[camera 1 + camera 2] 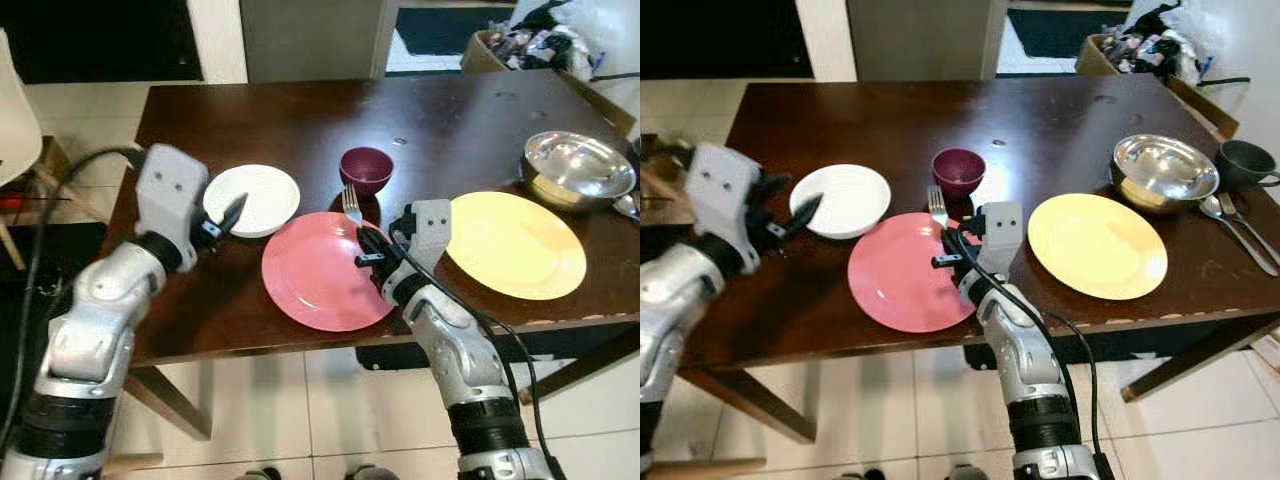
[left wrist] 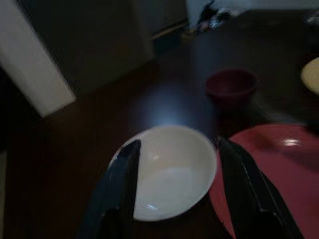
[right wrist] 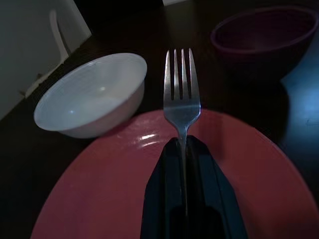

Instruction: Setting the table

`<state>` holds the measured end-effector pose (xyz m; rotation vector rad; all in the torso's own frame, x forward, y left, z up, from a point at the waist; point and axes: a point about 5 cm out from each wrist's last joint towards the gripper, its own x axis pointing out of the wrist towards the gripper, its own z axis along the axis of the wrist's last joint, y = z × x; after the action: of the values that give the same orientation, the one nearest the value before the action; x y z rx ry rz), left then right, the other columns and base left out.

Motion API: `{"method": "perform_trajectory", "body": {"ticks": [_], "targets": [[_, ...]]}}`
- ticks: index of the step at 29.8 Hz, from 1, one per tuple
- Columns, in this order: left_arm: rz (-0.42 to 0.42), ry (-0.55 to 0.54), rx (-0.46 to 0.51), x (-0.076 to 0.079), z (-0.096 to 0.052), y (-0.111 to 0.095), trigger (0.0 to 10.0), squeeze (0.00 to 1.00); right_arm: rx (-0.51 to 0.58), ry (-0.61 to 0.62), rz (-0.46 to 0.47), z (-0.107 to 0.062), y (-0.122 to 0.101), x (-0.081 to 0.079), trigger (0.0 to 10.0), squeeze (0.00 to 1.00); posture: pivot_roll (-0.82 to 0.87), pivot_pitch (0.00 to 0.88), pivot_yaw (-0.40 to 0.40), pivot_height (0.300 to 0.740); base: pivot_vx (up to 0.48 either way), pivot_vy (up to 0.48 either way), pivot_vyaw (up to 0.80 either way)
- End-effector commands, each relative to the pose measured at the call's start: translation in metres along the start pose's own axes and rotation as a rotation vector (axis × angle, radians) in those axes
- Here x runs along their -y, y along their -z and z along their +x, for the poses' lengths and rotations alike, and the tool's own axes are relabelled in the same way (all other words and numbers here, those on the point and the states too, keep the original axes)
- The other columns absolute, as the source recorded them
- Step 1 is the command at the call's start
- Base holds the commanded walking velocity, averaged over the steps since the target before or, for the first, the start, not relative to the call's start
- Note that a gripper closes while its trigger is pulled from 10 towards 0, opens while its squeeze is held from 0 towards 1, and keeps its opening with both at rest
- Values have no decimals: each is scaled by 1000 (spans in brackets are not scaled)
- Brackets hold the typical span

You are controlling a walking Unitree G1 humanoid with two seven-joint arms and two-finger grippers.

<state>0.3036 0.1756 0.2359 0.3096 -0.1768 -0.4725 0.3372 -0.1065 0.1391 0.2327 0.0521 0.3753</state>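
Observation:
My right gripper point(image 1: 366, 243) is shut on the handle of a silver fork point(image 1: 351, 204). It holds the fork over the far edge of the pink plate point(image 1: 315, 275), tines pointing toward the maroon bowl point(image 1: 366, 168). In the right wrist view the fork point(image 3: 182, 94) sticks out from between the closed fingers point(image 3: 167, 174). My left gripper point(image 1: 228, 218) hovers open at the near left edge of the white bowl point(image 1: 262, 198). In the left wrist view its two fingers point(image 2: 122, 179) stand spread on either side of the white bowl point(image 2: 174, 174).
On the dark wooden table point(image 1: 450, 120), a yellow plate point(image 1: 515, 245) lies right of the pink one. Behind it is a steel bowl point(image 1: 578, 168). A dark mug point(image 1: 1245, 160) and a spoon and a fork sit at the far right. A white chair point(image 1: 15, 120) stands at the left.

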Motion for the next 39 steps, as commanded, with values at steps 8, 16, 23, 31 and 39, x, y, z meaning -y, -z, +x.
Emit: {"method": "perform_trajectory", "body": {"ticks": [8,16,23,31,39], "targets": [[119,269,-142,-3,-25,-15,10000,0,-104,21,19,23,4,6,10000,0,73,106,41,740,0,0,0],[81,315,-175,10,-28,-7,10000,0,-181,26,64,16,16,2,10000,0,44,120,29,740,0,0,0],[65,340,-190,15,-25,-5,10000,0,-186,4,64,18,18,-6,10000,0,22,124,31,740,0,0,0],[55,337,-183,17,-21,-4,10000,0,-179,18,63,17,18,-11,10000,1000,5,109,33,740,0,0,0],[41,329,-165,21,-16,-1,10000,0,-71,36,8,14,-11,-12,10000,0,-21,82,27,740,0,0,0]]}}
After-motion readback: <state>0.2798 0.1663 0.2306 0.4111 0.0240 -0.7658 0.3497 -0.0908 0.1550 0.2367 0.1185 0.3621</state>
